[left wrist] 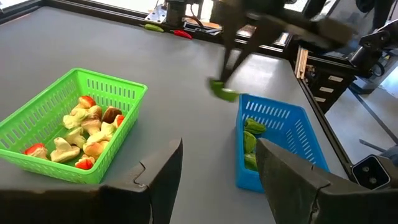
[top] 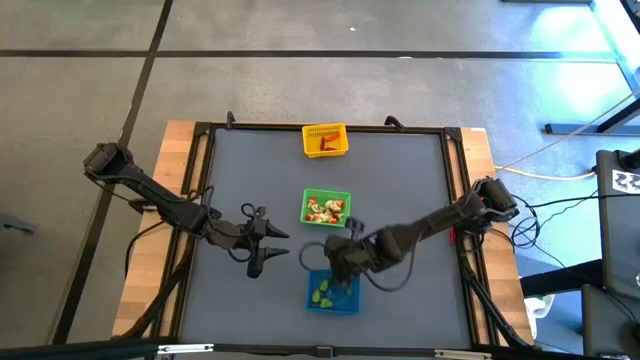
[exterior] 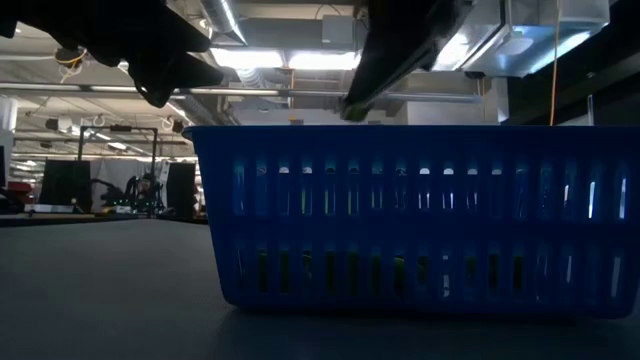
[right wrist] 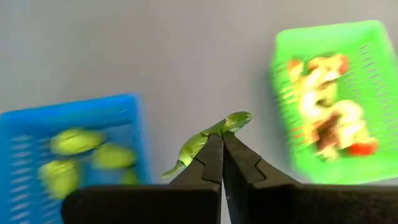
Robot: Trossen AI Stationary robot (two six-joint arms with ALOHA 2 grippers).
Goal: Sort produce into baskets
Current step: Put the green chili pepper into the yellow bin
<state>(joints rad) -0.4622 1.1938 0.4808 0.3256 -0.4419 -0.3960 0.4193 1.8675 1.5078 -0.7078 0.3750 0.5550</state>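
Note:
Three mesh baskets stand in a row down the table: yellow (top: 325, 140) at the far edge with red pieces, green (top: 326, 208) in the middle with mixed red and light pieces (left wrist: 81, 127), and blue (top: 332, 292) nearest with light green pieces (left wrist: 250, 140). My right gripper (top: 335, 262) is shut on a light green piece (right wrist: 214, 134) above the table, just over the blue basket's far rim (left wrist: 267, 106), between the blue and green baskets. My left gripper (top: 284, 242) is open and empty, left of the baskets, pointing at them. My right gripper pinches the long, thin light green piece near its middle (right wrist: 205, 142) between its two fingertips (right wrist: 214, 152). The fingers slant down from above and lie across the piece. The piece is lifted clear, and both its ends stick out past the fingers (left wrist: 224, 93).
The grey mat (top: 400, 170) has a dark raised frame around it (top: 455, 200). The blue basket (exterior: 420, 220) fills the low view. Cables and a stand (top: 560, 190) lie off the table's right side.

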